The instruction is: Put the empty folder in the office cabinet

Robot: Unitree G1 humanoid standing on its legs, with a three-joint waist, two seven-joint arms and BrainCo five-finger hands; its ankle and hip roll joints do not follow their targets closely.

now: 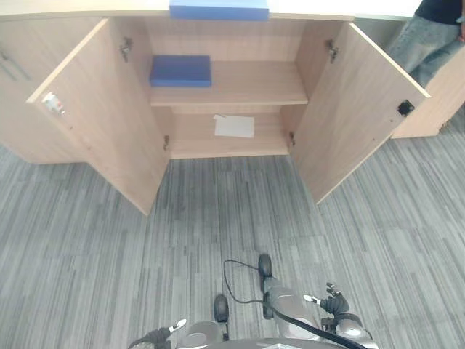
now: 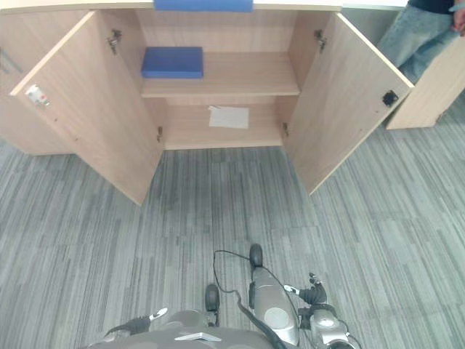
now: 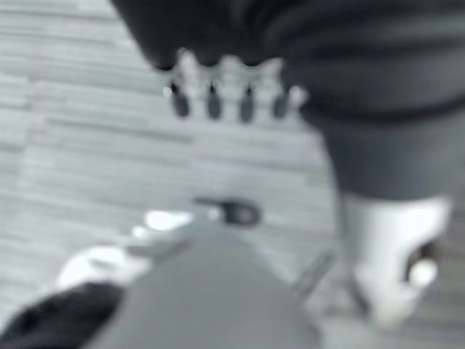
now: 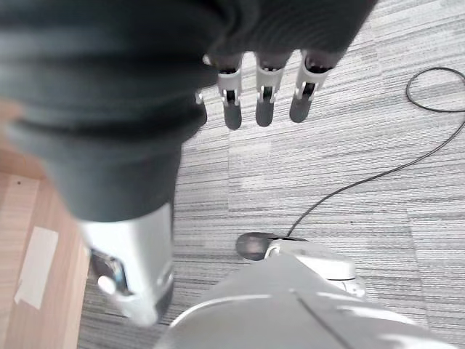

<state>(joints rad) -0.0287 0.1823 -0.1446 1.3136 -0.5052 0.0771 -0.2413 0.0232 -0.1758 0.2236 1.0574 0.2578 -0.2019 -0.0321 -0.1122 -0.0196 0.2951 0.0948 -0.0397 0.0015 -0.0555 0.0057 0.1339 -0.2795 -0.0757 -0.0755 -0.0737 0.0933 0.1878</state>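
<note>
A blue folder (image 1: 180, 70) lies flat on the left of the upper shelf in the open office cabinet (image 1: 240, 91). A second blue folder (image 1: 219, 9) rests on the cabinet's top. My left hand (image 3: 225, 91) hangs low by my side, fingers straight and holding nothing. My right hand (image 4: 265, 94) also hangs low over the carpet, fingers straight and empty. Both hands, the left hand (image 1: 158, 336) and the right hand (image 1: 336, 304), are far from the cabinet, at the near edge of the eye views.
Both cabinet doors stand wide open, the left door (image 1: 102, 116) and the right door (image 1: 356, 109). A white sheet (image 1: 234, 126) lies on the lower shelf. A person (image 1: 429, 36) stands at the far right beside the cabinet. Grey carpet (image 1: 232, 211) stretches between me and the cabinet.
</note>
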